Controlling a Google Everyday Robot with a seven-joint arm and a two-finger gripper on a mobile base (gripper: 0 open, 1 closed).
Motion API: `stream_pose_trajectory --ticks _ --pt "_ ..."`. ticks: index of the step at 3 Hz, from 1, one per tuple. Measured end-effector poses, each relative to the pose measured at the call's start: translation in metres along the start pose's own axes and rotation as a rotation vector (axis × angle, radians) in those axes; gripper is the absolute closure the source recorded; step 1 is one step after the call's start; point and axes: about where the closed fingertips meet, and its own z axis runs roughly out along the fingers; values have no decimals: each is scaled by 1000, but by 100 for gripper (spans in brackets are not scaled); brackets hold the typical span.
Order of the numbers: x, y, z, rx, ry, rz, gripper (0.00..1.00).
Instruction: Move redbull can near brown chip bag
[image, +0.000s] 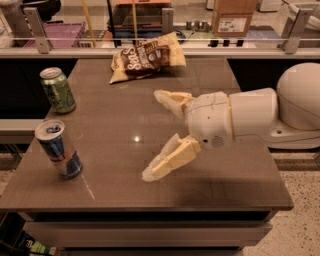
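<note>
Here the gripper (152, 135) hangs over the middle of the brown tabletop (225, 185), reaching in from the right on a thick white arm (250, 117). Its two pale yellow fingers are spread wide apart with nothing between them. One finger points up and to the left toward the far side of the table, and the other slants down and to the left toward the near edge. Whether the lower fingertip actually touches the tabletop cannot be told from this angle.

The redbull can (57, 149) stands near the front left corner of the table, well apart from the gripper. It is blue and silver with red markings, its silver top shows, and it looks slightly tilted in this view. Behind it, along the left edge, a wider green can (57, 90) stands upright, separate from the redbull can.

The brown chip bag (147, 57) lies flat at the far edge of the table, a little left of centre, with white lettering on its dark panel and pale yellow corners. It is well away from both cans, beyond the upper finger.

Past the table runs a metal rail (260, 50), and behind that sit a cardboard box (231, 15) and a purple crate (62, 35).
</note>
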Motion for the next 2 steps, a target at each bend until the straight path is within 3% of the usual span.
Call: stream_pose_trajectory --ticks 2 --pt "10 -9 51 73 -82 -5 0"
